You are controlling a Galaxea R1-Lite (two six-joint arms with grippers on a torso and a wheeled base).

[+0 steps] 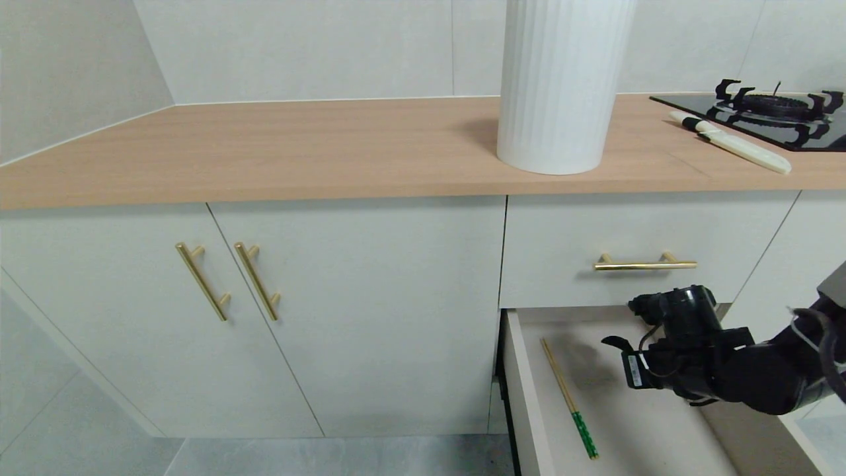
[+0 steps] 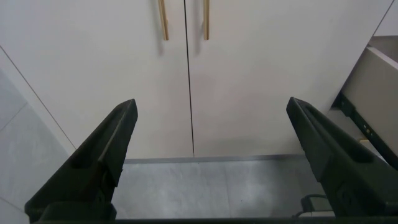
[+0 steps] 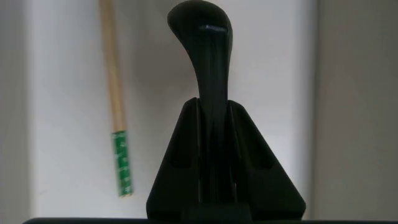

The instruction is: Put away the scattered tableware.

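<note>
The lower drawer [image 1: 523, 396] at the right of the cabinet run stands pulled out. A pair of chopsticks [image 1: 569, 398] with green ends lies on its floor, close along the left wall and well apart from the right wall. The right gripper [image 1: 640, 358] hangs over the open drawer, just to the right of the chopsticks and not touching them. In the right wrist view its fingers [image 3: 180, 155] are clenched on a black utensil [image 3: 200, 37], whose rounded end projects past the fingertips; what kind of utensil it is cannot be told. In the same view the chopsticks [image 3: 116, 99] lie on the pale drawer floor beside the held utensil. The left gripper [image 2: 211, 109] is released, its fingers [image 2: 106, 149] spread wide with nothing between them. It faces the two closed cabinet doors [image 2: 186, 81], with grey floor below. Above the open drawer, a second drawer [image 1: 644, 231] with a gold bar handle is closed. On the wooden countertop [image 1: 297, 152] stands a tall white ribbed cylinder [image 1: 558, 86], upright. To its right a knife [image 1: 730, 142] with a pale blade lies flat on the countertop, just beside the edge of the black gas stove [image 1: 773, 109].
</note>
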